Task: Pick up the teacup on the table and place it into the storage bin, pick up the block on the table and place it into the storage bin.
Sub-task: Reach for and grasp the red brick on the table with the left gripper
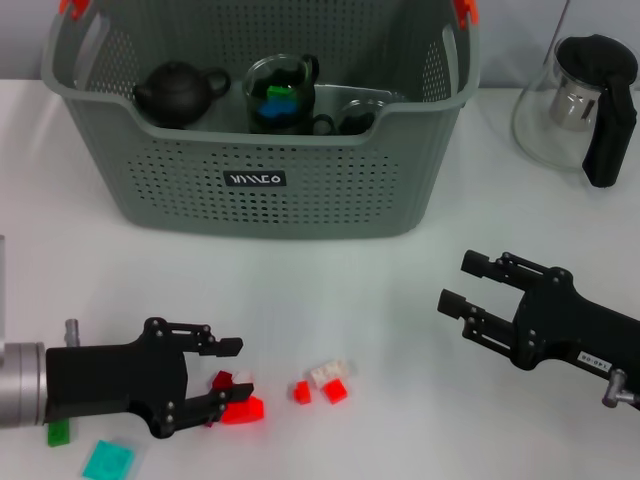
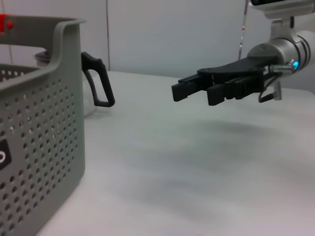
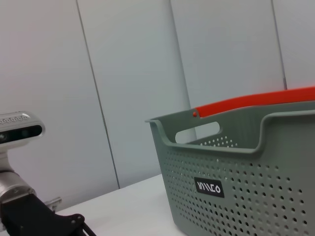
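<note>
The grey-green storage bin [image 1: 262, 200] stands at the back centre, also seen in the left wrist view [image 2: 34, 147] and the right wrist view [image 3: 241, 182]. Inside it are a glass teacup [image 1: 282, 92] holding green and blue pieces and a black teapot [image 1: 178, 92]. My left gripper [image 1: 228, 373] lies low at the front left, open. A dark red block [image 1: 222, 380] sits between its fingers and a bright red block [image 1: 245, 411] at the lower fingertip. My right gripper [image 1: 462, 283] hovers open at the right, holding nothing; it also shows in the left wrist view [image 2: 194, 91].
More small blocks, red [image 1: 301, 392], red [image 1: 336, 392] and white [image 1: 330, 372], lie just right of the left gripper. A green block [image 1: 58, 432] and a teal piece [image 1: 107, 460] sit at the front left. A glass pitcher with a black handle [image 1: 585, 100] stands at the back right.
</note>
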Available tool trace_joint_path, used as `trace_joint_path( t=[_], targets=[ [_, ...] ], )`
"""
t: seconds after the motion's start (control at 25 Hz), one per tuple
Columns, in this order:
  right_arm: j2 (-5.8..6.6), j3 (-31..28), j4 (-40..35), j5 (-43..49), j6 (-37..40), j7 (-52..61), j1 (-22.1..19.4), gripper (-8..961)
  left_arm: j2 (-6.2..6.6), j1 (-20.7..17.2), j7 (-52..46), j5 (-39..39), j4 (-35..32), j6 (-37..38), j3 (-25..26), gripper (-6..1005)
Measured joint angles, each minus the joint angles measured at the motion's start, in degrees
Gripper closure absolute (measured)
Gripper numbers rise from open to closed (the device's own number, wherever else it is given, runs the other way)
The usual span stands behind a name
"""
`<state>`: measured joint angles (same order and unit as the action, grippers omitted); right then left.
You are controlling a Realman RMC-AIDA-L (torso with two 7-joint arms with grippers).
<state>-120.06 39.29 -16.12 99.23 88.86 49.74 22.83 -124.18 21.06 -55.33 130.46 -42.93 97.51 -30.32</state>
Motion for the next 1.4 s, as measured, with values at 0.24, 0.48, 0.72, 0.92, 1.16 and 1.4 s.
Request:
trace_joint_path(
  t=[0.24, 0.48, 0.72, 0.92, 1.16, 1.4],
  targets=[
    [0.0, 0.0, 0.0, 0.1, 0.0, 0.0, -0.1, 315, -0.1, 0.2, -1.3, 0.0, 2.5, -4.1, -0.1, 526],
    [0.0, 0.0, 0.0, 0.2, 0.0, 0.0, -0.1, 315, -0.11, 1.1, -1.1, 0.0, 5.2, -8.3, -0.4, 543],
    [0.0, 0.0, 0.0, 0.1, 0.0, 0.0, -0.1, 315, -0.1, 1.1, -1.1, 0.1, 5.6, -8.6, -0.4, 546],
    [0.0, 0.0, 0.0, 0.0, 0.0, 0.0, -0.1, 314, -0.03, 1.0, -1.4, 0.1, 5.6, -9.0, -0.3, 555],
    [0.0, 0.0, 0.0, 0.0, -0.1, 0.0, -0.1, 314, -0.01, 0.7, -1.4, 0.1, 5.5, -9.5, -0.4, 565],
    [0.09, 0.0, 0.0, 0.0, -0.1, 0.0, -0.1, 314, -0.01, 1.1, -1.5, 2.1, 5.8, -9.5, -0.4, 605]
  ],
)
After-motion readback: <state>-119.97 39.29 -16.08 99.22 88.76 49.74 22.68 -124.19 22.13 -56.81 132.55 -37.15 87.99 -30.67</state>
